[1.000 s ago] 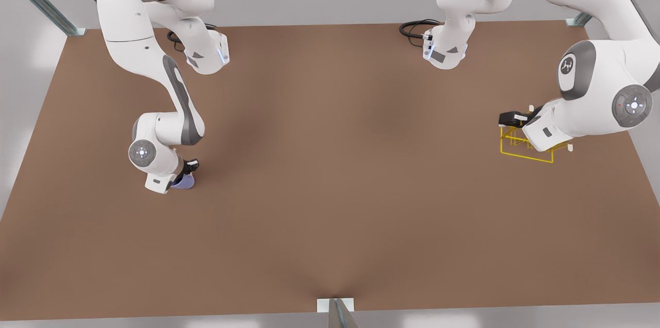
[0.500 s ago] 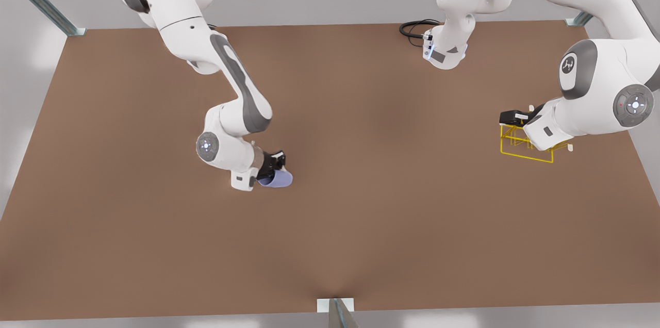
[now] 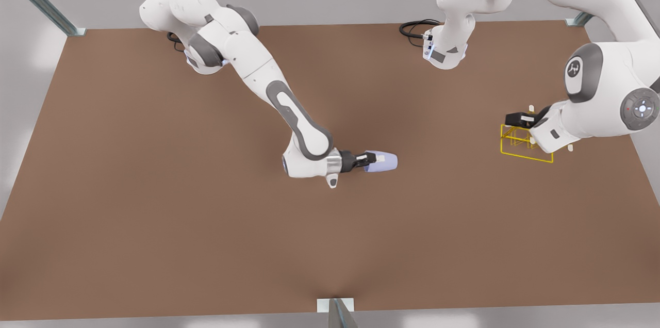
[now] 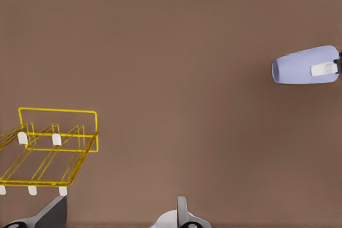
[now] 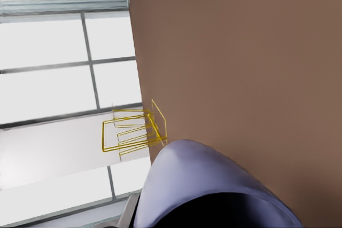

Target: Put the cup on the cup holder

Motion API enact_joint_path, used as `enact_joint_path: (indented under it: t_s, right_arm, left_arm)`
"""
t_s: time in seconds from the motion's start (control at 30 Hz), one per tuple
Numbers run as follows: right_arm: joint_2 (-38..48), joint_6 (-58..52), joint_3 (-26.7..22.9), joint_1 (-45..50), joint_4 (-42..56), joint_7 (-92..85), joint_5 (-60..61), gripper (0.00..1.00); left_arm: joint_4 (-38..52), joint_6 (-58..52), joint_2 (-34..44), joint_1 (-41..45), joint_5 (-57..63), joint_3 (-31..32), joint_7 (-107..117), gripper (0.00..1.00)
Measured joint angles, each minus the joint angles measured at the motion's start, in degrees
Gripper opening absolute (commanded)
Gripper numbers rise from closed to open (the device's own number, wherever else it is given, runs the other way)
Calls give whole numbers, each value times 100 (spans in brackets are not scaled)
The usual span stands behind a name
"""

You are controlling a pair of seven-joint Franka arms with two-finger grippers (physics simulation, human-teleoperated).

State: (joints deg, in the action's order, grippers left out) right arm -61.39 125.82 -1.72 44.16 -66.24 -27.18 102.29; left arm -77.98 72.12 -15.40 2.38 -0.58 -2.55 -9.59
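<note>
- Looking at the front view first, I have the right tool [image 3: 374, 159] out over the middle of the desk [image 3: 330, 245], clenched on the cup [image 3: 388, 162].
- The cup lies sideways in that grip, its free end pointing toward the front view's right. It sits raised off the desk and is well apart from the cup holder [image 3: 526, 157].
- The cup holder stands near the desk's edge on the front view's right. The left tool [image 3: 517, 119] hangs just above its far corner, and I cannot tell from here whether it is clenched or released.
- My reading is that the left arm waits there to take the cup over from the right tool.
- In the left wrist view, the cup holder [image 4: 53, 148] sits close below the camera, with its white-tipped pegs standing up from the frame.
- The cup [image 4: 299, 65] shows farther off across bare desk. One white pad [image 4: 324, 69] of the right tool is pressed on its side.
- In the right wrist view, the cup [image 5: 203, 185] bulks right under the camera, with the cup holder [image 5: 133, 132] small beyond it.
- I judge this to be the transfer stage: the cup is lined up roughly toward the rack. It would have to be passed to the left tool before it is turned mouth-down over a peg.
</note>
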Motion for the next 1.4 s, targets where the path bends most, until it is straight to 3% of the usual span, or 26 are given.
enact_joint_path:
  t_s: [0.2, 0.33, 0.37, 0.67, 0.93, 1.03, 1.13, 1.17, 1.27, 1.4]
  right_arm:
    - [-143, -3, -4, 3, 40, -207, 316, 21]
    - [-303, 6, -16, 57, 43, -282, 343, 73]
    - [-338, 8, -23, 82, 42, -298, 348, 100]
    - [-246, -13, -37, -4, -183, -447, 293, 100]
    - [1002, -625, -137, -1072, -1968, -518, -1374, 100]
    - [1649, -2025, -1032, -2152, -2183, -558, -3319, 100]
    - [2106, -3888, -1505, -2823, -489, -744, -6281, 100]
    - [2687, -4343, -1463, -2945, -284, -743, -6993, 100]
    - [4574, -5057, -279, -3134, -885, -361, -8735, 100]
    - [4994, -5356, 3, -3060, -924, 257, -9993, 100]
  left_arm:
    - [5, 33, -113, -4, -23, 0, 0, 100]
    - [45, 117, -176, 87, -26, 9, 39, 100]
    - [70, 157, -238, 232, -21, 7, 106, 100]
    - [97, 481, -427, 1499, -73, 118, 1301, 100]
    - [-173, 1013, -675, 1997, -155, 155, 2692, 100]
    - [-826, 1770, -698, 2188, -262, 157, 3646, 100]
    - [-1399, 2990, -923, 2602, -301, 171, 4886, 100]
    - [-1564, 3411, -996, 2682, -313, 175, 5310, 100]
    - [-1748, 4430, -1193, 2743, -466, 176, 6670, 100]
    - [-1818, 5390, -1284, 2747, -1045, 176, 8451, 100]
